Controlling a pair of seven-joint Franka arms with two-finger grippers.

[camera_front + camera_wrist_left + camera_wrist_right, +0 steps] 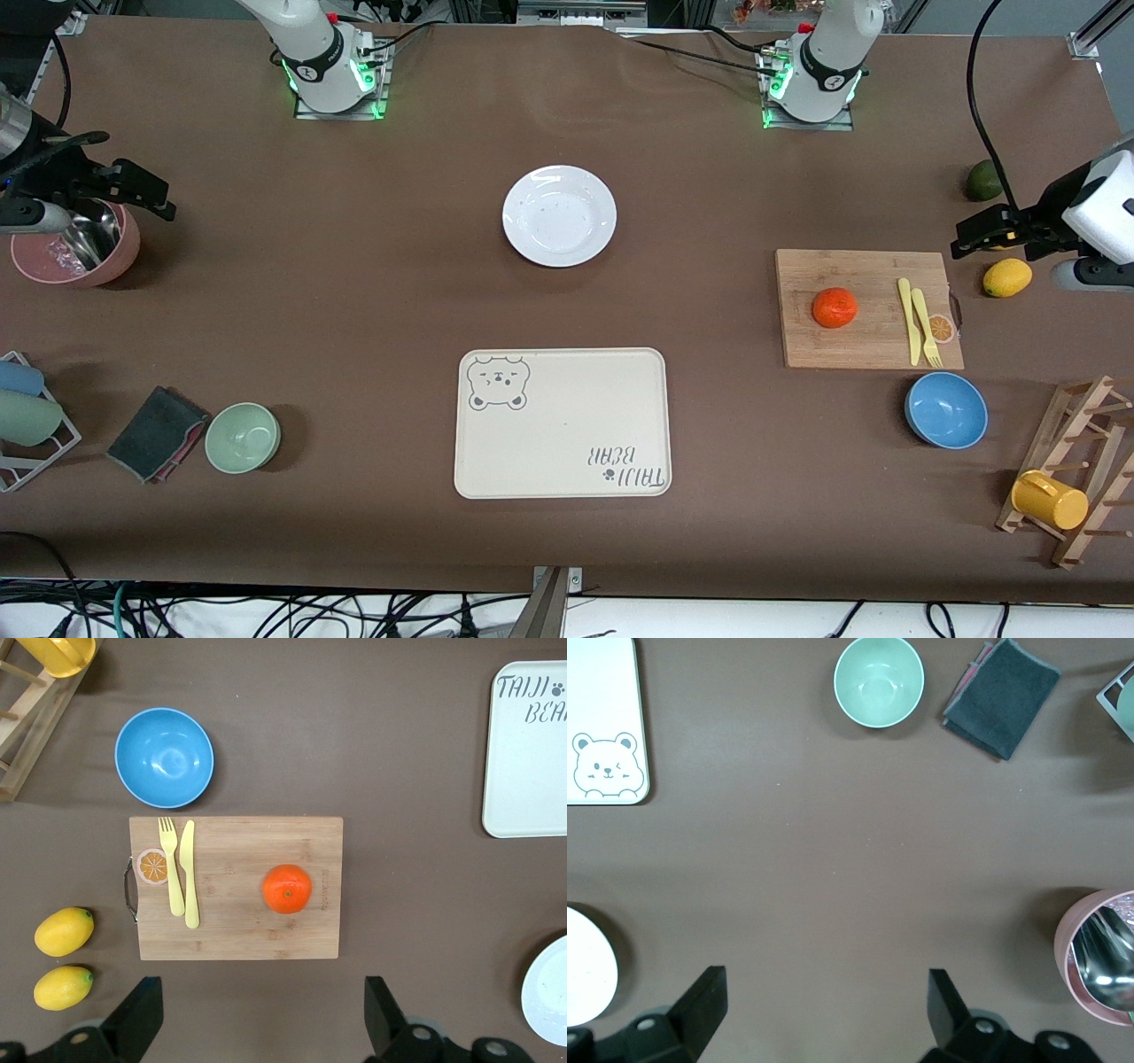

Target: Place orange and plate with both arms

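Observation:
The orange (834,307) sits on a wooden cutting board (877,275) toward the left arm's end of the table; it also shows in the left wrist view (287,889). The white plate (559,215) lies empty mid-table between the two arm bases, and its edge shows in both wrist views (547,992) (585,966). My left gripper (967,237) is open and empty in the air, over bare table beside the board (263,1005). My right gripper (159,199) is open and empty, over the table by a pink bowl (826,992).
A cream bear tray (563,424) lies nearer the front camera than the plate. Yellow fork and knife (918,321) lie on the board. Around it are a blue bowl (946,409), lemon (1006,277), lime (982,180) and cup rack (1050,499). The pink bowl (80,248), green bowl (243,436) and cloth (158,432) lie at the right arm's end.

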